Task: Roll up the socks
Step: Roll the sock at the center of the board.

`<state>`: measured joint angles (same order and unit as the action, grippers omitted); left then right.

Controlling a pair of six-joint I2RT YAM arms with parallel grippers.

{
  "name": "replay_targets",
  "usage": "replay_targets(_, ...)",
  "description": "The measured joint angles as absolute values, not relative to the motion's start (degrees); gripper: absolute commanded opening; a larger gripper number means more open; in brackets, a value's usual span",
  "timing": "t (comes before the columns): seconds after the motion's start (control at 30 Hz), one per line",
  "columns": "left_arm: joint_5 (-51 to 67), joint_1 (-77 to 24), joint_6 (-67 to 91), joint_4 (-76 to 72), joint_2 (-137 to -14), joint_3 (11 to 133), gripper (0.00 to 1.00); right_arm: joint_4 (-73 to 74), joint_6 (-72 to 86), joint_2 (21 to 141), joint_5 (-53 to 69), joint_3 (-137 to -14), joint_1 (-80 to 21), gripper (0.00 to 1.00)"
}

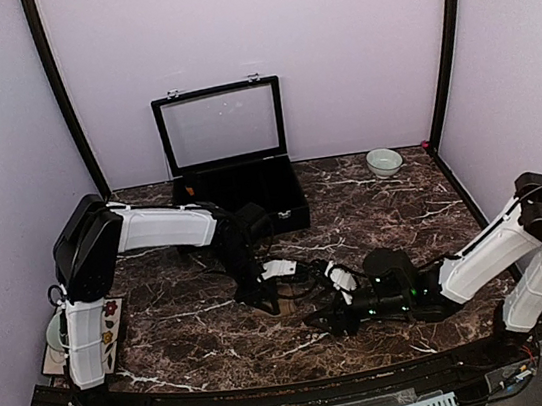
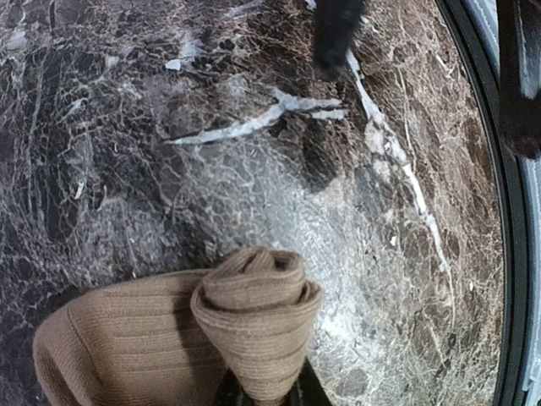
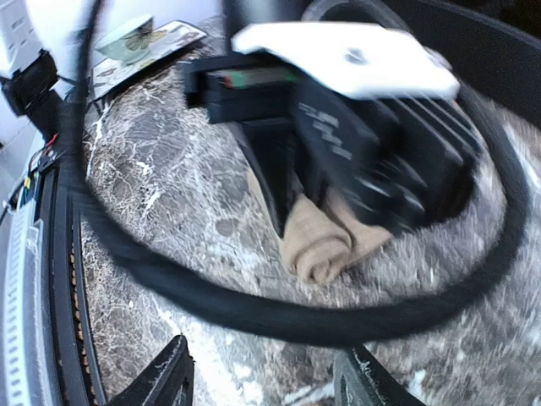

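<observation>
Tan sock (image 2: 254, 321), part rolled, mid-table toward the near edge.
My left claw (image 2: 266, 396): clenched on the roll's end, it seems; the unrolled ribbed length trails sideways from it, flat on the marble table (image 2: 127, 127). My right claw (image 3: 266, 381): released, holding nothing, with the roll straight ahead and apart from it; my left arm is the nearer. Patterned sock: not made out. Far edge: black case (image 1: 241, 202), lid up. Far right corner: pale bowl (image 1: 383, 161). Writing: none legible.

Even bright light; rt wrist view motion-blurred; fisheye edges.
</observation>
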<state>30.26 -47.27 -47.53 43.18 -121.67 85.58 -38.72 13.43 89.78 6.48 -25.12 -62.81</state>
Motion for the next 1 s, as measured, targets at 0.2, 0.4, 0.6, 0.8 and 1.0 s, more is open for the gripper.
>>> replay_targets(0.2, 32.71, -46.57, -47.57, 45.89, -123.61, 87.77, 0.05, -44.51, 4.51, 95.29, 3.09, -26.35, -65.39, 0.53)
replay_targets(0.4, 34.79, -46.46, -47.86, 46.98, -124.11, 87.88, 0.05, -50.30, -1.15, 101.47, -0.36, -28.80, -66.02, 0.49)
replay_targets(0.6, 35.86, -46.46, -48.03, 47.62, -124.29, 87.79, 0.05, -55.81, -1.69, 105.60, -1.15, -30.55, -65.91, 0.42)
replay_targets(0.8, 36.88, -46.46, -48.25, 47.83, -124.18, 87.11, 0.07, -59.83, -0.14, 109.62, -0.36, -31.64, -65.58, 0.28)
replay_targets(1.0, 37.21, -46.57, -48.45, 46.50, -122.85, 84.93, 0.10, -61.21, 2.87, 111.35, 2.11, -32.10, -64.49, 0.15)
